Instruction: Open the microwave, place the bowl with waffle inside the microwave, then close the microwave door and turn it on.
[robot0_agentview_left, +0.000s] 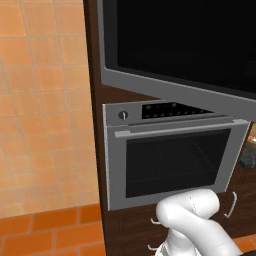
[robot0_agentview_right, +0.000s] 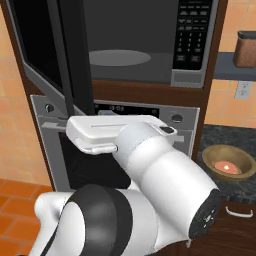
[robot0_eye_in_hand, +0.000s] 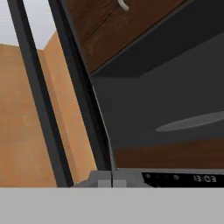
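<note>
Opening step looks all but finished: microwave door (robot0_agentview_right: 55, 55) swung wide on its left hinge, seen edge-on as a dark panel at ten o'clock in the right base view, and as a big black glass slab (robot0_agentview_left: 180, 45) across the top of the left base view. Microwave (robot0_agentview_right: 145, 42) cavity exposed, turntable bare. Bowl with waffle (robot0_agentview_right: 226, 162) waiting on the dark tabletop (robot0_agentview_right: 220, 137) at four o'clock, well apart from the arm. Fingers pressed fully together, nothing between them as far as can be told. Next, probably: pull clear of the door, swing right, spread the fingers, come down on the bowl's rim.
</note>
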